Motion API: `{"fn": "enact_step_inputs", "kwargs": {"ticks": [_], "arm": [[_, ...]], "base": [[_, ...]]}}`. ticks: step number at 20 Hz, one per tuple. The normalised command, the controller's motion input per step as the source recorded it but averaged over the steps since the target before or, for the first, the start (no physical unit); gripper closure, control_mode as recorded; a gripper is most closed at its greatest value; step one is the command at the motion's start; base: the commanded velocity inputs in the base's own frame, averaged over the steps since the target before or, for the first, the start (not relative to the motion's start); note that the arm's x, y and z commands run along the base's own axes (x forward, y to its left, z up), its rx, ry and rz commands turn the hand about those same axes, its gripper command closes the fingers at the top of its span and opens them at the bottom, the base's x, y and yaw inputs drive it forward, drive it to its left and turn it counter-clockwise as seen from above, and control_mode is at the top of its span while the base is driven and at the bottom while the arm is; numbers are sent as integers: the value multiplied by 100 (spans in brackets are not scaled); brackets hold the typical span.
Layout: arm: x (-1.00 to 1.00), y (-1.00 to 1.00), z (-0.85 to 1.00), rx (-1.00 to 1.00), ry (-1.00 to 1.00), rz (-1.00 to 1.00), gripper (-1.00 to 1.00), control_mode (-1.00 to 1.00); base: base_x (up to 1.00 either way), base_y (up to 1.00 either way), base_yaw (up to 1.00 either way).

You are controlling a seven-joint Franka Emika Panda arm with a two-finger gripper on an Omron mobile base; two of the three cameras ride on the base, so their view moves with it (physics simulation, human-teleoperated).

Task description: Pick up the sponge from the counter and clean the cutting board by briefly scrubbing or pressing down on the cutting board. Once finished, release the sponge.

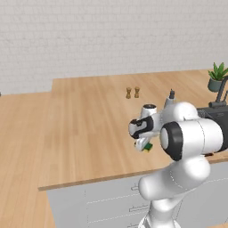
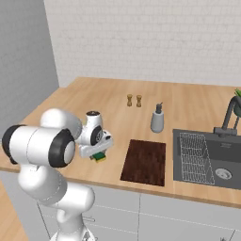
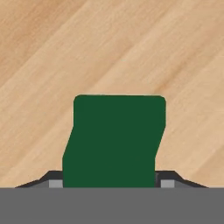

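**Fingers closed on the sponge, still down at the counter**

In the hand view the two dark fingertips (image 3: 56, 183) sat against either side of the sponge (image 3: 114, 140), whose green top ran right between them; the gripper (image 3: 109, 183) looked drawn in on it, holding the block across its narrower width. From the right base view the sponge (image 2: 99, 156) lay low under the hand, on or just above the counter (image 2: 94, 103), a sliver of yellow showing beneath the green; whether it had left the wood could not be told.

Judged by its look, the sponge would be light and soft, likely to squash under the squeeze rather than slip, with nothing fragile about it. A hold across the middle of its sides, as here, seemed the sensible place, leaving the underside free to press flat.

The cutting board (image 2: 145, 161) lay near, to the robot's right, just short of the sink (image 2: 207, 160) with its grey grid. A soap dispenser (image 2: 157, 118) stood just behind the board, two small shakers (image 2: 133, 100) farther back, and a potted plant (image 1: 217, 76) near the tap. Pale brick walls closed the room.
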Motion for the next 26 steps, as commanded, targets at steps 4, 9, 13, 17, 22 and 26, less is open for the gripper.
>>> {"fn": "enact_step_inputs", "kwargs": {"ticks": [4,9,13,17,22,26], "arm": [[2,-100,84,19,10,-18,100,-100],[0,-87,40,5,4,-25,100,-100],[1,-68,12,0,0,-30,100,-100],[6,-49,0,1,1,-23,100,-100],[14,-36,-8,0,4,-9,100,-100],[31,-60,0,0,15,-10,100,-100]], "base": [[0,0,0],[0,0,0],[0,0,0],[0,0,0],[0,0,0],[0,0,0]]}}
